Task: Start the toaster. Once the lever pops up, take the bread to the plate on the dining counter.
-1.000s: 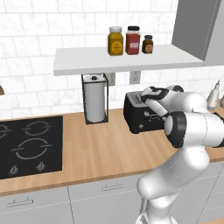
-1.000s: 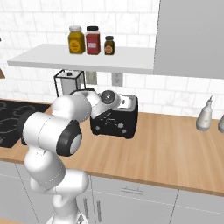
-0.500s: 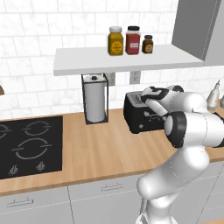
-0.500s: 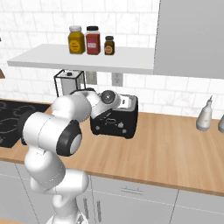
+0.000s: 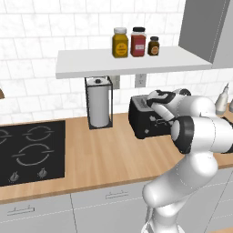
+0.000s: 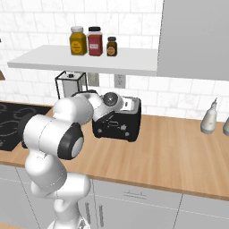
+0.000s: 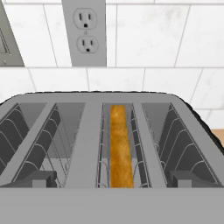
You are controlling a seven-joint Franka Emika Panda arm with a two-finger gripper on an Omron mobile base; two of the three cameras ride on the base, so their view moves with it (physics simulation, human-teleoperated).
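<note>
The desk (image 5: 100, 154) is light wood along a white tiled wall, grey drawers below its front edge. The toaster (image 5: 148, 119) stands at the back of it, close to the wall, under a white shelf (image 5: 132, 63) that carries three jars (image 5: 135, 42). An outlet (image 7: 85, 31) sits on the wall straight behind the toaster. Left of the toaster stands a paper towel roll (image 5: 98, 106) in a black frame, and further left a black cooktop (image 5: 29, 150) is set into the desk. Well right of the toaster stand pale bottles (image 6: 209, 118) near the wall, below a grey cabinet (image 6: 196, 39).

The arm's hand rests over the toaster's top front edge; the fingers (image 7: 111, 186) point down toward the slots, and I cannot tell whether they are released or clenched. The bread (image 7: 120, 146) stands on edge, sunk in the slot right of the toaster's middle, its brown crust showing.

In front of the toaster the wood is bare to the desk's edge, and bare wood runs right of it to the bottles. Above the toaster the shelf hangs near, leaving little height
</note>
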